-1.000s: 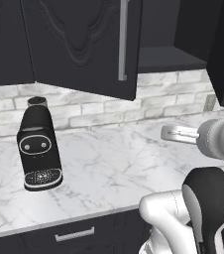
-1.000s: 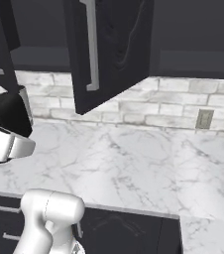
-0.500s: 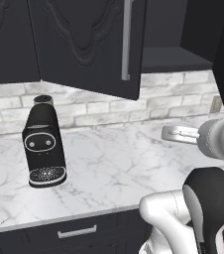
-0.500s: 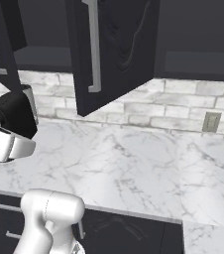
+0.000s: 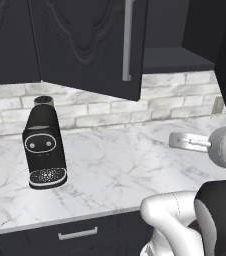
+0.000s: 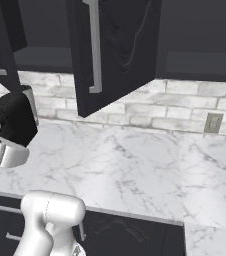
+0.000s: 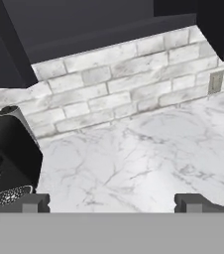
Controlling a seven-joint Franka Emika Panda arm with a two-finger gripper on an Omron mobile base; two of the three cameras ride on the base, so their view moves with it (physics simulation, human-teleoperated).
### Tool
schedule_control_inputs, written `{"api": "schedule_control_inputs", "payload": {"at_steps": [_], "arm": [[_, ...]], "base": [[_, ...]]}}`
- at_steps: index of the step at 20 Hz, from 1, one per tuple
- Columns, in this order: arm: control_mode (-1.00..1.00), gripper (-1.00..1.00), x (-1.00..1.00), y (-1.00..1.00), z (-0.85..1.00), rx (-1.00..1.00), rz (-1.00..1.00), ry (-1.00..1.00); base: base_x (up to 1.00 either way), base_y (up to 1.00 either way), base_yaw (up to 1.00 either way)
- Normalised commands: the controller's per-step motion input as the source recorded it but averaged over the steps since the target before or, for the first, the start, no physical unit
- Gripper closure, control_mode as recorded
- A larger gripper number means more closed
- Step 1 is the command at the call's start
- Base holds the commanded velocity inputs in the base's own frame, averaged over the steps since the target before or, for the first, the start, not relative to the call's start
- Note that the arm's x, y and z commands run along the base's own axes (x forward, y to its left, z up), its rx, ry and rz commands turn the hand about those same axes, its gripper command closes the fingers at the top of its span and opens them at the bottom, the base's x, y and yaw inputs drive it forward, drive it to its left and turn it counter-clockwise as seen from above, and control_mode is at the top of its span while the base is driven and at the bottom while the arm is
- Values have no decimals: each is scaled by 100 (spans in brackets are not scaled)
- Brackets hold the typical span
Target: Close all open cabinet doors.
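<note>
Holding still with the base, moving only the arm; hanging ajar at upper centre, tall matte-black relief-panelled cabinet door with slim silver bar handle; keeping pincer spread wide, gripping nothing, above white marble counter; closing not yet begun.

Matte-black cabinet doors, white-marbled counter

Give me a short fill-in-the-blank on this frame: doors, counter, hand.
1. The cabinet door with the silver bar handle stands ____.
2. The black coffee machine sits on the ____ countertop.
3. The hand has its fingers ____ and holds nothing.
4. The wall outlet is set in the ____ backsplash.

Missing words: open; marble; open; brick
</note>
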Motion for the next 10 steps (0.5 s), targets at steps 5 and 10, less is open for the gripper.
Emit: {"api": "schedule_control_inputs", "payload": {"at_steps": [5, 10], "arm": [[-100, -100, -57, -22, 0, 0, 0, -11], [-100, -100, -10, -64, 0, 0, 6, -9]], "base": [[0, 0, 0], [0, 0, 0]]}}
